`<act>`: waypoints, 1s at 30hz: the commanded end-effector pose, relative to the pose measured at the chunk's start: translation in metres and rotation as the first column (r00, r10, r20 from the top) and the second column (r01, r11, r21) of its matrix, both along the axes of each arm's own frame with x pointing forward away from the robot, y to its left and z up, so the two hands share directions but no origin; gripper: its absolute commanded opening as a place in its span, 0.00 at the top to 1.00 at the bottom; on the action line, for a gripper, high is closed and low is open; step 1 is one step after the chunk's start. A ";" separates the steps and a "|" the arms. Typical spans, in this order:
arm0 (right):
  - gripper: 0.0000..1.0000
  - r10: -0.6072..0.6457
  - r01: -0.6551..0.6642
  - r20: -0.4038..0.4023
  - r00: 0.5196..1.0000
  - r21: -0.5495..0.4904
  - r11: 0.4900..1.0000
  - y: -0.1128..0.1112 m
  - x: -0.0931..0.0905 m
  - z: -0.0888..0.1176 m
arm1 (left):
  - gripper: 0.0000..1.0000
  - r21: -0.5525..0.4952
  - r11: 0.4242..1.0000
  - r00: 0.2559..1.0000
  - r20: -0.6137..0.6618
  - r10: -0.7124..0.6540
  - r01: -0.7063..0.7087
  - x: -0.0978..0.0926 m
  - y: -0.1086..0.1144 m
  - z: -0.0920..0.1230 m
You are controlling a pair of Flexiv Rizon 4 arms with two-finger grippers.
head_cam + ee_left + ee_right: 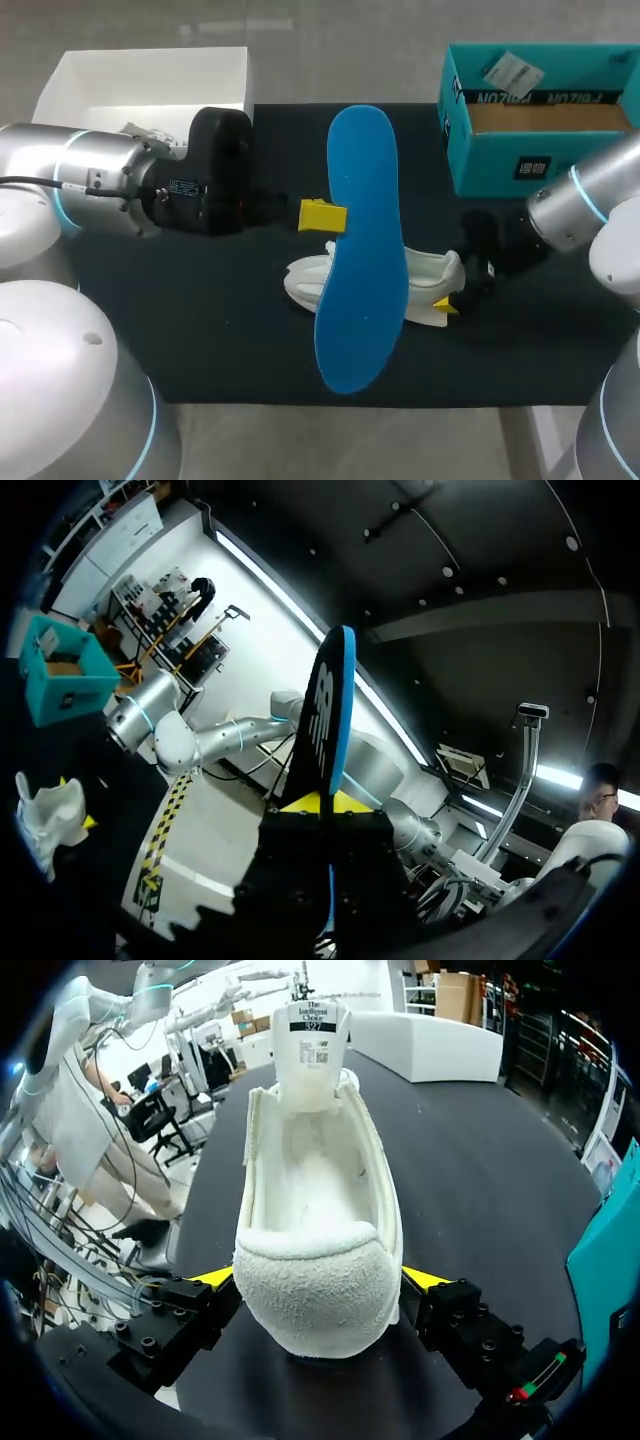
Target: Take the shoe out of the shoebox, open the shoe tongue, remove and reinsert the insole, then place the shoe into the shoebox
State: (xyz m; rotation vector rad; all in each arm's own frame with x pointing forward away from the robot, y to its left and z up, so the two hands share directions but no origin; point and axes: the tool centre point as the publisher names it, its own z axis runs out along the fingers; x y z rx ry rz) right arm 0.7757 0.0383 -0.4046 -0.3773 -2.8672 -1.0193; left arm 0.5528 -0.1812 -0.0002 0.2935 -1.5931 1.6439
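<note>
A blue insole point(362, 250) hangs in the air over the white shoe point(440, 275), pinched at its edge by my left gripper point(322, 215), which is shut on it. In the left wrist view the insole point(335, 710) stands up from between the gripper point(320, 802) fingers, with the shoe point(45, 815) far below. The shoe point(320, 1220) lies on the black mat, tongue pulled up, its inside bare. My right gripper point(320, 1280) is open at the shoe's heel, one yellow tip on each side. In the head view the right gripper point(460, 288) sits at the heel end.
The teal shoebox point(530, 150) stands open at the back right, with a paper slip inside. A white box point(150, 80) stands at the back left. The black mat point(220, 340) covers the middle of the table, with bare room in front of the shoe.
</note>
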 end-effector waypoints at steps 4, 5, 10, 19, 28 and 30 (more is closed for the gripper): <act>0.00 0.011 -0.014 -0.021 1.000 -0.099 0.995 0.002 -0.001 0.004 | 1.00 -0.003 1.000 1.000 0.000 0.001 -0.001 0.000 -0.002 -0.001; 0.00 0.011 -0.014 -0.021 1.000 -0.099 0.995 0.002 -0.001 0.004 | 1.00 -0.003 1.000 1.000 0.000 0.001 -0.001 0.000 -0.002 -0.001; 0.00 0.050 -0.054 -0.025 0.998 -0.215 0.975 0.002 0.002 0.013 | 1.00 -0.003 1.000 1.000 0.000 0.001 -0.001 0.000 -0.002 -0.001; 0.00 0.121 -0.136 -0.063 0.991 -0.382 0.914 0.000 0.003 0.027 | 1.00 -0.003 1.000 1.000 0.000 0.001 -0.001 0.000 -0.002 -0.001; 0.00 0.094 -0.134 -0.109 0.990 -0.470 0.872 0.002 -0.006 0.042 | 1.00 -0.003 1.000 1.000 0.000 0.001 -0.001 0.000 -0.002 -0.001; 0.00 0.084 -0.122 -0.101 0.991 -0.472 0.873 0.001 -0.009 0.045 | 1.00 -0.003 1.000 1.000 0.000 0.001 -0.001 0.000 -0.002 -0.001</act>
